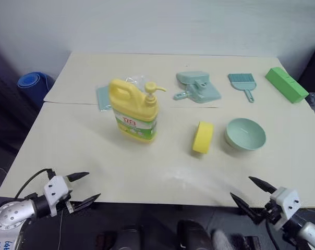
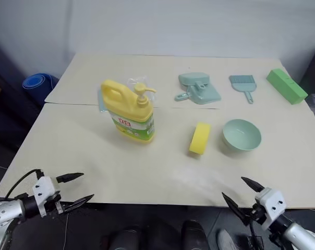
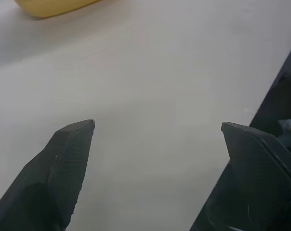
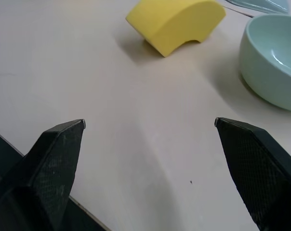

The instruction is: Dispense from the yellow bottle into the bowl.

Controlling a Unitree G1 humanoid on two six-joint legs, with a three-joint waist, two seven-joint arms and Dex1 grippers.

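1. Hovering at the near edge of the table [image 1: 84, 151], the left gripper [image 1: 83, 186] has its two black fingers spread wide with nothing between them; bare tabletop lies ahead of it.
2. Across at the near right corner, the right gripper [image 1: 253, 191] is likewise spread wide and empty, touching nothing.
3. Ahead of the right gripper sits the yellow sponge [image 1: 203, 137], standing on edge, and just beside it, further right, the bowl [image 1: 244, 134], upright and seemingly empty.
4. Ahead of the left gripper and somewhat toward the centre, well apart from its fingers, stands the yellow bottle [image 1: 133, 111], upright, long axis vertical, handle on the robot's left, pump spout pointing right toward the bowl.
5. My judgement: the left arm is nearer the bottle, the right nearer the bowl. Bottle and bowl stand apart with the sponge between, so one must be brought to the other before pumping.
6. Farther back lie a dustpan [image 1: 197, 86], a brush [image 1: 243, 83] and a green block [image 1: 286, 84].
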